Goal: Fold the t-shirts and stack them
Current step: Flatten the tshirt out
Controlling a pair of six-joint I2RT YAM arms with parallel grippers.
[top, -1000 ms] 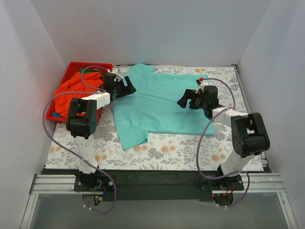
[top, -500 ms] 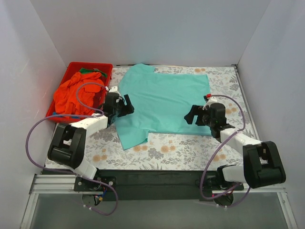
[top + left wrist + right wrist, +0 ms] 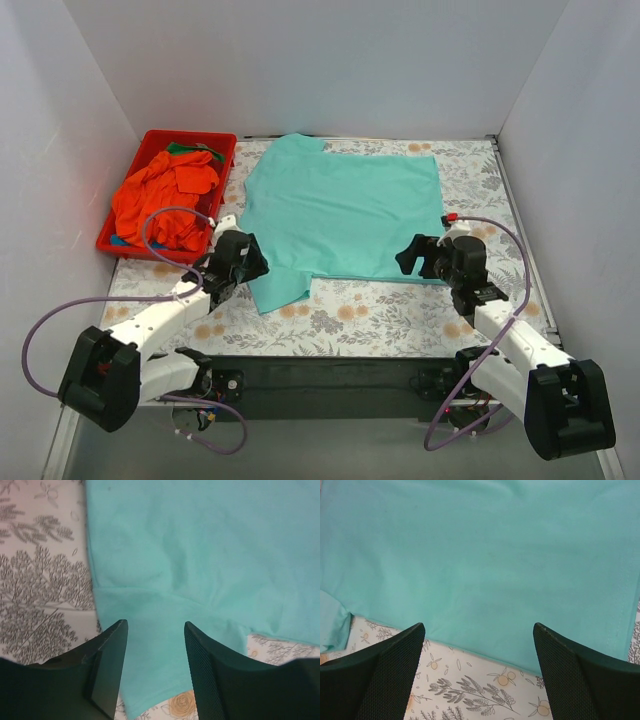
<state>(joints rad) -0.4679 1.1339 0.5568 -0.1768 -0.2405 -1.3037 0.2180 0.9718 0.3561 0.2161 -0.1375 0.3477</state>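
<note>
The orange t-shirt (image 3: 165,195) sits crumpled in the red bin (image 3: 190,135) at the far-left corner of your worktop (image 3: 370,315). Next along, your left gripper (image 3: 252,264) hangs with its jaws spread and empty, over the near sleeve of the teal t-shirt (image 3: 340,205), which lies flat across the middle of the worktop. Further right, your right gripper (image 3: 408,256) is likewise wide apart and holding nothing, over that shirt's near hem.
</note>
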